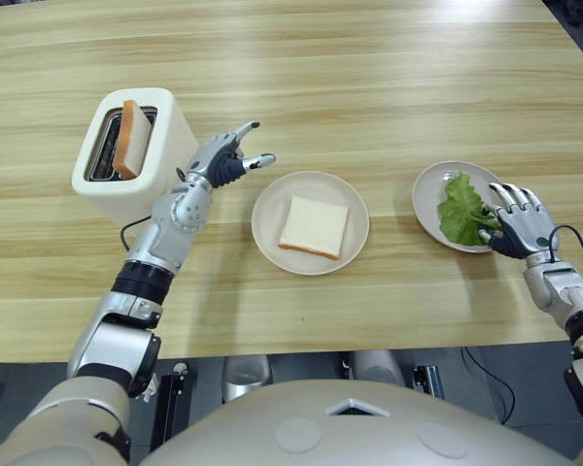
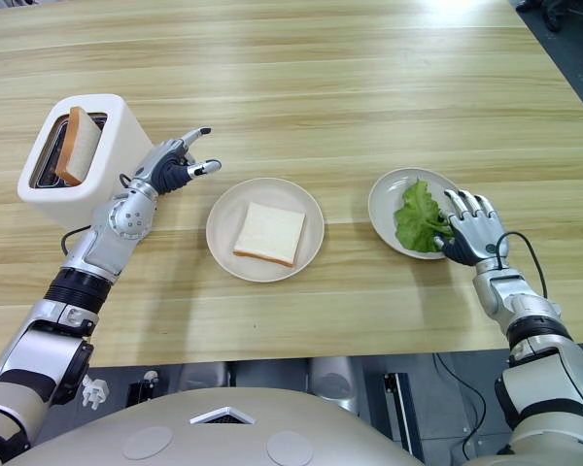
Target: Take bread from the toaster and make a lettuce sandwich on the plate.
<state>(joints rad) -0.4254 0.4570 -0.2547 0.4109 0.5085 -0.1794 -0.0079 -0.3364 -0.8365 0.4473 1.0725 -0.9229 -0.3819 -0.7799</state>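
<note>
From where I stand, a round cream plate with a smooth, matte rim sits on the pale, striped wood table. A square slice of white bread lies flat in the plate's middle, soft-looking with a thin tan crust. Well to the left of the plate and a little farther back stands the toaster, a boxy cream block with rounded corners and two dark slots. A second slice stands on edge in one slot, its lower half hidden inside. A dark cord curls out from behind the forearm, left of the plate, and where it leads is hidden. The left hand, grey metal with dark joints, hovers between the toaster and the plate. It is mostly closed, some fingers stretched toward the plate and the others bent, and it holds nothing. To the right of the plate, apart from it, is a smaller side plate of the same cream ware carrying a crinkled green lettuce leaf. The right hand lies over that side plate's right rim, flat with its fingers stretched side by side and their tips on the leaf's edge. The rim beneath it is covered, and I can make out no pinch on the leaf.
</note>
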